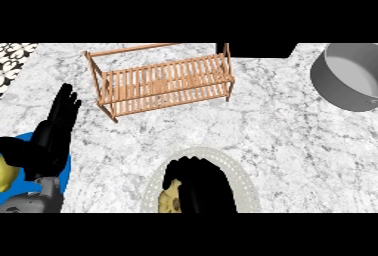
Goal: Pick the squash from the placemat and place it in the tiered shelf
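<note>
Right hand (201, 182) is down over the placemat (247, 187), fingers curled round the squash (171, 197), and only a pale yellow, speckled patch of it peeks out at the hand's left side, so the squash sits on the placemat under that grasp, well short of the tiered shelf (159, 82), which stands further up the bench (295, 145) and a little to the left of the placemat. Left hand (55, 132) rests open to the left of the placemat, fingers up, over a blue plate (65, 172) with a yellow thing (6, 175) at its edge. A grey pot (351, 75) stands far to the right of the shelf. Judging the squash: likely hard-skinned, stiff and fairly weighty, smooth enough to slide in the fingers, so taking it round the thick middle looks safest. Which way it points? Too much is hidden; the visible strip runs roughly up and down beside the hand, hinting at a long axis toward the shelf, but that cannot be told for sure
</note>
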Controlling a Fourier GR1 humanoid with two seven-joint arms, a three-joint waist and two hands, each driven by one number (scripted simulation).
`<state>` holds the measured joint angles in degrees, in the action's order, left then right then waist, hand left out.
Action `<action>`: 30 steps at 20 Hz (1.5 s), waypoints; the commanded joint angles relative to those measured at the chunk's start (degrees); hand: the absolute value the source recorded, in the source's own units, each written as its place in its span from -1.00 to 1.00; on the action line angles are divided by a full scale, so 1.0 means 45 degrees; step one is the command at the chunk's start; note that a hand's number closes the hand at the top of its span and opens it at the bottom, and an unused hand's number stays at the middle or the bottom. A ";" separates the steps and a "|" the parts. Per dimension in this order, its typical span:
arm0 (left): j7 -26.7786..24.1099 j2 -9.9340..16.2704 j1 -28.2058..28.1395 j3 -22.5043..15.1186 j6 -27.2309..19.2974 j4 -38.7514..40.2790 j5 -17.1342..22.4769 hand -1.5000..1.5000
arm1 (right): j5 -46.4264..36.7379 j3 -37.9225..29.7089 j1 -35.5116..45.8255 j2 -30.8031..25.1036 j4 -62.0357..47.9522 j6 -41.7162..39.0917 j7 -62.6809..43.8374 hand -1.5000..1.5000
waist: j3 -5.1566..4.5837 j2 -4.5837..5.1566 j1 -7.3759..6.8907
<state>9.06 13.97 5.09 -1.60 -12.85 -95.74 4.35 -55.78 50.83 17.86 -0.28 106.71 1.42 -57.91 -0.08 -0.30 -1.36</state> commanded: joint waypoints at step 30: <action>0.0545 -0.0314 0.0502 0.0070 -0.0096 -0.0181 -0.0380 0.00 | 0.1215 -0.4670 0.8874 0.0057 -0.7944 0.5339 -0.1439 1.00 | 0.0012 0.0145 -0.0138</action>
<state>9.86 12.96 6.51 -1.26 -12.50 -95.72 3.11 -51.38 30.93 56.13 -0.48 78.04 15.95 -61.71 -0.05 0.27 -1.90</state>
